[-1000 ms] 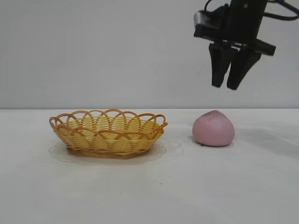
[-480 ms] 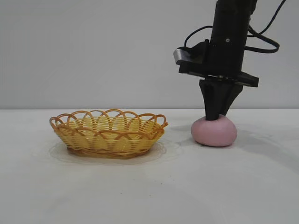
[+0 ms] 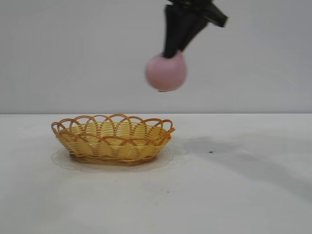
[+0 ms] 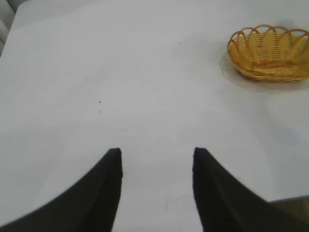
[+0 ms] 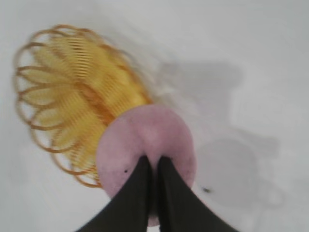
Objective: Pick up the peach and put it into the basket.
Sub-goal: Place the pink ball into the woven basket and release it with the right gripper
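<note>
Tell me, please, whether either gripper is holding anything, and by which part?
The right gripper holds the peach in the air, pinching its top with its fingers nearly shut. The left gripper is open over the bare table and holds nothing.

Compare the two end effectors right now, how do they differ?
The right end effector is pinched shut on the peach; the left end effector stands open and holds nothing. The right hangs in the air near the basket; the left hovers high over bare table, off to one side. Both have dark tapered fingers.
</note>
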Available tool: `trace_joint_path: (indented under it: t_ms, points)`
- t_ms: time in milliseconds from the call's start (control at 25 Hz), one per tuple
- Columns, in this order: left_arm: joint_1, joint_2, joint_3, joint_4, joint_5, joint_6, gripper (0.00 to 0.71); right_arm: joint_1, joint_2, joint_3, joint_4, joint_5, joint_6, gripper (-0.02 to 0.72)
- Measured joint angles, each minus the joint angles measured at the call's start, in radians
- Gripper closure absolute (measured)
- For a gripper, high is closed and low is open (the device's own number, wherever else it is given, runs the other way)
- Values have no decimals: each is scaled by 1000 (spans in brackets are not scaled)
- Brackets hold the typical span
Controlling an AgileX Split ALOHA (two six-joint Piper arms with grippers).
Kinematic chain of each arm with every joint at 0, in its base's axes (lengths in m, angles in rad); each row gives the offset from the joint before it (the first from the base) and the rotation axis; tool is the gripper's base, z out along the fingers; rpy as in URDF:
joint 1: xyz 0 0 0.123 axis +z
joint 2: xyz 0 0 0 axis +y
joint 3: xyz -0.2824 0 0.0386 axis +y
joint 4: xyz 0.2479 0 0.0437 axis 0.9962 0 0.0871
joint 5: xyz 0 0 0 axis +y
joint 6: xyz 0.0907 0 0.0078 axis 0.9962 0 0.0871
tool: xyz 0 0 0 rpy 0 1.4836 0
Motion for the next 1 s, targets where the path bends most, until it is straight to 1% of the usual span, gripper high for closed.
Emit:
trace_joint_path:
  t_ms: [160, 200, 240, 280, 400, 480, 560, 600, 640, 680, 760, 840, 920, 1000]
  points:
    - [0, 0, 0, 0, 0, 0, 417, 11, 54, 0, -2, -30, 14, 703]
    - [0, 0, 0, 0, 0, 0, 417, 11, 58, 0, -2, -39, 22, 648]
    - [0, 0, 0, 0, 0, 0, 417, 12, 60, 0, -2, -49, 30, 648]
    - [0, 0, 0, 0, 0, 0, 417, 12, 60, 0, -2, -60, 38, 584]
    - [0, 0, 0, 0, 0, 0, 417, 13, 56, -5, 0, -69, 64, 442]
    - [0, 0, 0, 0, 0, 0, 417, 14, 34, -5, -6, -67, 75, 375]
    - [0, 0, 0, 0, 0, 0, 417, 14, -24, -5, -44, -78, 105, 383]
    - [0, 0, 0, 0, 0, 0, 417, 10, -56, 5, -80, -95, 137, 383]
    - [0, 0, 0, 0, 0, 0, 417, 0, -94, 21, -121, -112, 171, 342]
    - [0, 0, 0, 0, 0, 0, 417, -18, -126, 41, -158, -126, 214, 357]
    - [0, 0, 0, 0, 0, 0, 417, -86, -161, 115, -224, -151, 297, 357]
    - [0, 0, 0, 0, 0, 0, 417, -173, -166, 201, -273, -170, 357, 357]
    - [0, 0, 0, 0, 0, 0, 417, -265, -157, 292, -301, -192, 389, 357]
    - [0, 0, 0, 0, 0, 0, 417, -348, -153, 350, -312, -213, 400, 357]
